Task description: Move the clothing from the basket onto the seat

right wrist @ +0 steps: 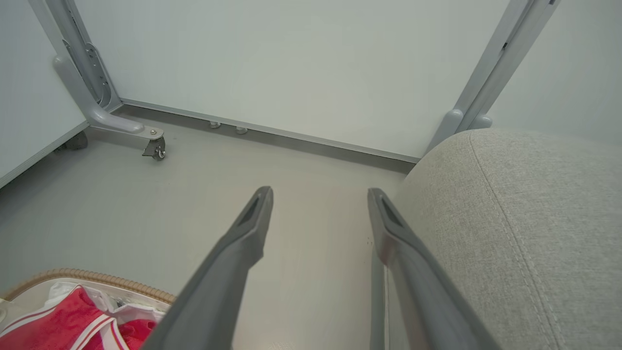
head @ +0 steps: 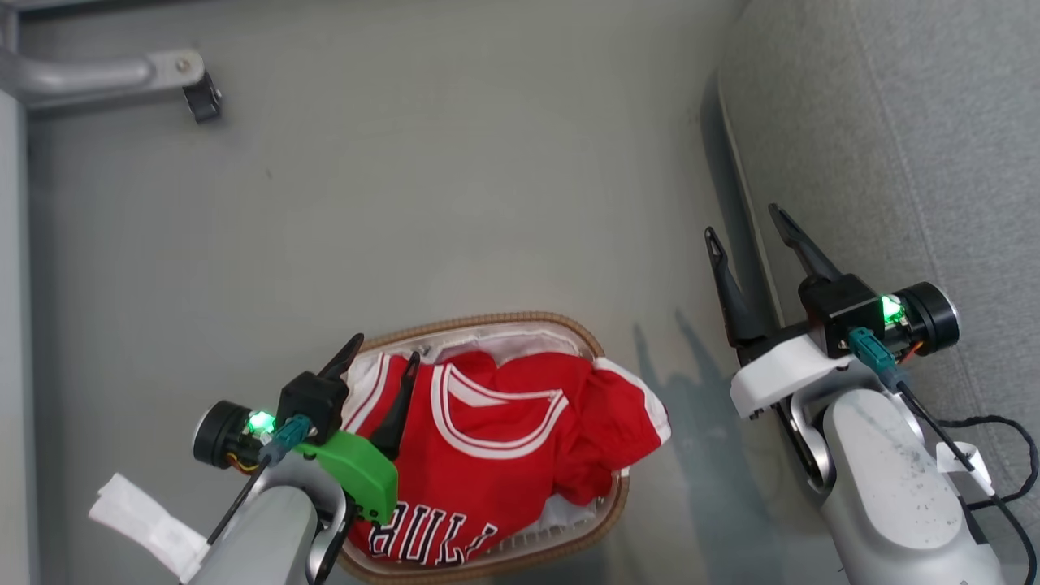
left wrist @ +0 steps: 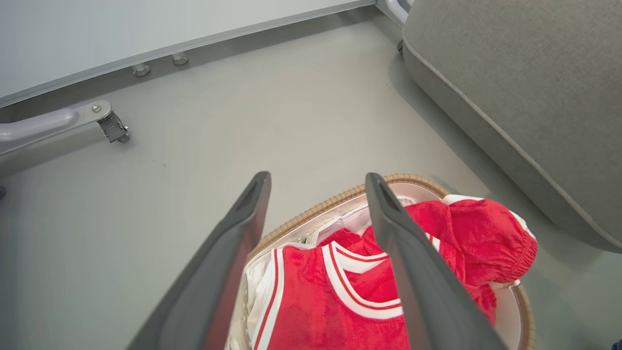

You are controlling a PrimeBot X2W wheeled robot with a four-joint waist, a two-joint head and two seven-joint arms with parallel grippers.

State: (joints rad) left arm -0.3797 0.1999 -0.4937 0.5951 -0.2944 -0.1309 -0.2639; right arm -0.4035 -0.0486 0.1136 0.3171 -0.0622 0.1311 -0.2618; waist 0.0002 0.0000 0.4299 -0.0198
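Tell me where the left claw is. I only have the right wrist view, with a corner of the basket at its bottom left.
Observer: The left claw hangs open above the left end of the basket, over the jersey, holding nothing.
Operator: How much clothing is in there?
Observer: Two red pieces. Beside the jersey, a plain red garment with white edging spills over the rim on the side facing the seat.
Operator: How does the jersey lie?
Observer: Face up, with its dark lettering at the basket end nearest the robot.
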